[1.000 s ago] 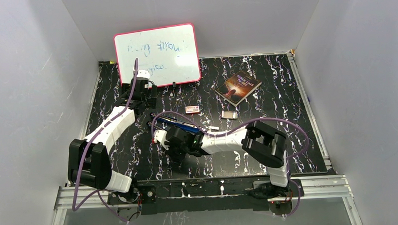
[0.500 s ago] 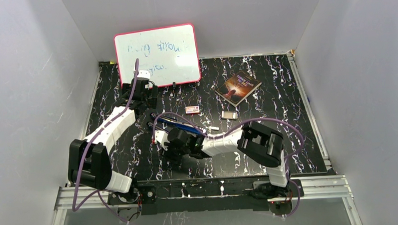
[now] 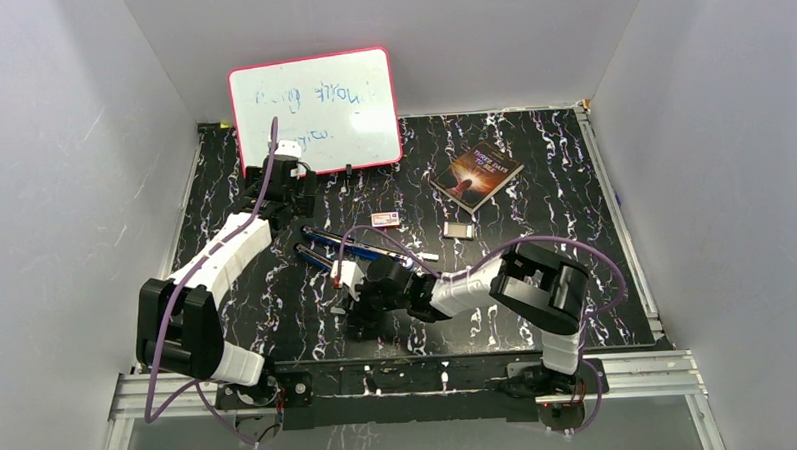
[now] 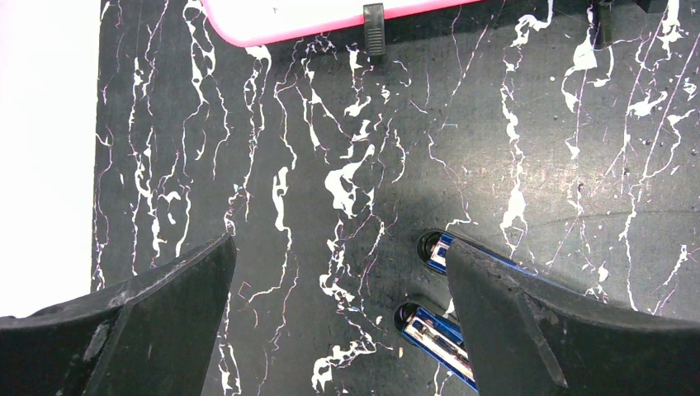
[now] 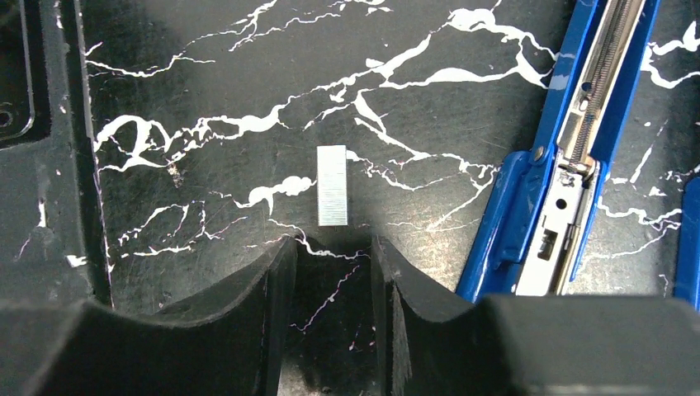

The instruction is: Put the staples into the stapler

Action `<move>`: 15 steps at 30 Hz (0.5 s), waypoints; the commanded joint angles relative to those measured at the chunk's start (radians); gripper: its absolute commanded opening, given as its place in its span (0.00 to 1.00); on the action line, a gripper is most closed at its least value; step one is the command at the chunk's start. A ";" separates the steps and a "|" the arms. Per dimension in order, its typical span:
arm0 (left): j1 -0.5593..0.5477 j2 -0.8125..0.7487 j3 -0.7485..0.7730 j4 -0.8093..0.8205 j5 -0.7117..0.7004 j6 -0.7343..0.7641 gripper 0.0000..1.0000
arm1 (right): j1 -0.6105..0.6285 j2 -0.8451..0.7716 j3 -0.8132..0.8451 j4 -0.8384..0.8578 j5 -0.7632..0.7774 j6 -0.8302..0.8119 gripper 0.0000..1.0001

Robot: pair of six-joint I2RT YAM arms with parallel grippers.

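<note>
The blue stapler (image 3: 347, 244) lies opened flat on the black marbled table, its metal channel (image 5: 578, 124) facing up. One short silvery strip of staples (image 5: 333, 186) lies loose on the table, left of the stapler in the right wrist view. My right gripper (image 5: 333, 246) is open just short of this strip, with nothing between its fingers. In the top view my right gripper (image 3: 357, 304) sits just in front of the stapler. My left gripper (image 4: 338, 247) hangs wide open and empty over bare table beside the stapler's two rounded ends (image 4: 431, 247). Another small pale strip (image 3: 429, 256) lies right of the stapler.
A pink-rimmed whiteboard (image 3: 315, 110) leans on the back wall. A small white box with a red label (image 3: 384, 219), a small grey box (image 3: 459, 229) and a book (image 3: 478, 174) lie behind and right of the stapler. White walls enclose the table.
My right wrist has turned a little, uncovering more of the stapler. The left arm has not moved.
</note>
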State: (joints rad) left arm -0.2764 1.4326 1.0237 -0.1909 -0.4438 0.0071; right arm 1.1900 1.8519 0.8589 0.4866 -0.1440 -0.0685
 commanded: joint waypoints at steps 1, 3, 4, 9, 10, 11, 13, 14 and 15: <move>0.006 -0.029 0.028 -0.005 0.002 0.004 0.98 | -0.025 0.047 -0.044 -0.025 -0.077 -0.038 0.46; 0.006 -0.028 0.027 -0.005 0.002 0.004 0.98 | -0.029 0.069 -0.047 0.000 -0.098 -0.038 0.46; 0.006 -0.028 0.027 -0.005 0.002 0.005 0.98 | -0.030 0.076 -0.048 0.009 -0.106 -0.040 0.46; 0.006 -0.028 0.027 -0.006 0.005 0.006 0.98 | -0.031 0.100 -0.058 0.046 -0.135 -0.050 0.45; 0.006 -0.028 0.027 -0.005 0.005 0.006 0.98 | -0.030 0.105 -0.058 0.048 -0.131 -0.050 0.45; 0.006 -0.028 0.027 -0.005 0.005 0.006 0.98 | -0.030 0.109 -0.058 0.049 -0.126 -0.054 0.44; 0.005 -0.029 0.028 -0.005 0.006 0.007 0.98 | -0.031 0.119 -0.057 0.048 -0.116 -0.061 0.44; 0.006 -0.029 0.027 -0.005 0.007 0.007 0.98 | -0.030 0.122 -0.056 0.049 -0.115 -0.064 0.43; 0.005 -0.029 0.027 -0.005 0.008 0.007 0.98 | -0.030 0.123 -0.055 0.048 -0.115 -0.066 0.43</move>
State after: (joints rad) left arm -0.2760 1.4326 1.0237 -0.1905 -0.4358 0.0074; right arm 1.1587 1.9133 0.8398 0.6498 -0.2619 -0.1165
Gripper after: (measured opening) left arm 0.982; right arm 0.437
